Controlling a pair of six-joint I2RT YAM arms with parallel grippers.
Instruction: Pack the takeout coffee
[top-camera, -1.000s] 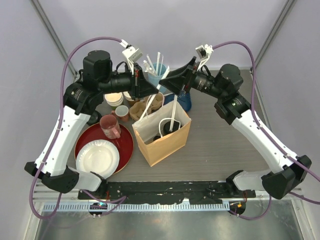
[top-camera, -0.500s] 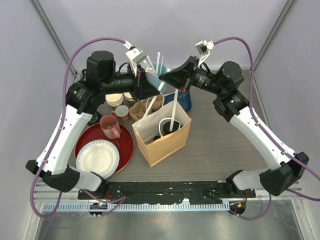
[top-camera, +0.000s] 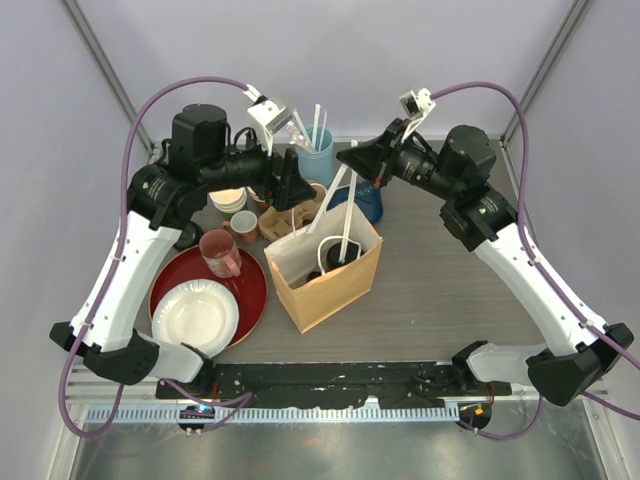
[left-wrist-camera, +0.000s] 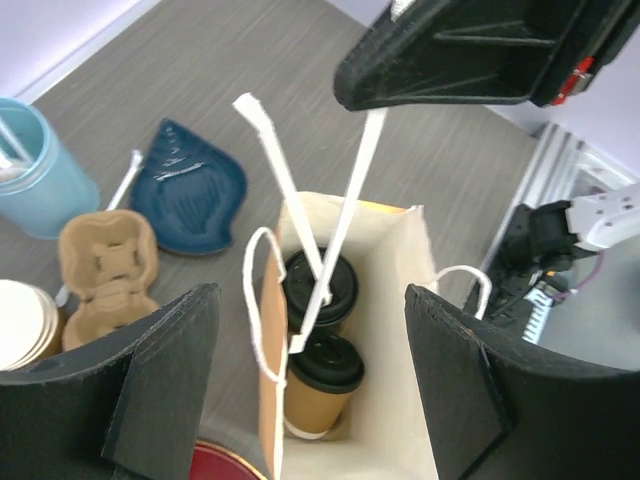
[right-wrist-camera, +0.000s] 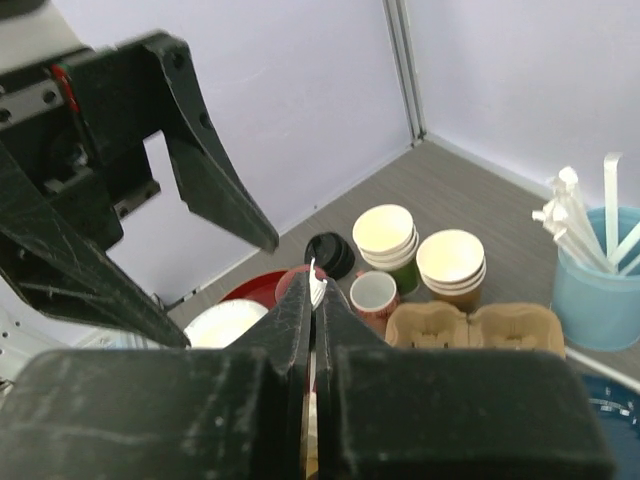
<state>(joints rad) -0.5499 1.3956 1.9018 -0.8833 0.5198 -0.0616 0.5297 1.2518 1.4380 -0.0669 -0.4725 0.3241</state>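
Observation:
A brown paper bag (top-camera: 335, 285) stands open mid-table. Inside it, in the left wrist view, a kraft-brown takeout coffee (left-wrist-camera: 322, 378) with a black lid stands upright beside a second black-lidded cup (left-wrist-camera: 320, 288) whose side is hidden. My right gripper (top-camera: 345, 160) hangs above the bag's far edge, shut on one white straw, which slants up from the bag. My left gripper (top-camera: 292, 185) hovers open over the bag's left side, fingers (left-wrist-camera: 165, 385) spread on either side of the opening with nothing between them. Both bag handles hang slack.
Left of the bag, a red tray (top-camera: 252, 292) carries a white plate (top-camera: 195, 318) and a pink mug (top-camera: 220, 252). Behind are stacked lidless cups (top-camera: 228, 200), a cardboard cup carrier (top-camera: 290, 215), a blue straw holder (top-camera: 315, 150) and a dark blue leaf dish (top-camera: 368, 205).
My right gripper has shut on the white straw and drawn back slightly to the right with it. My left gripper has opened, letting go of the straw.

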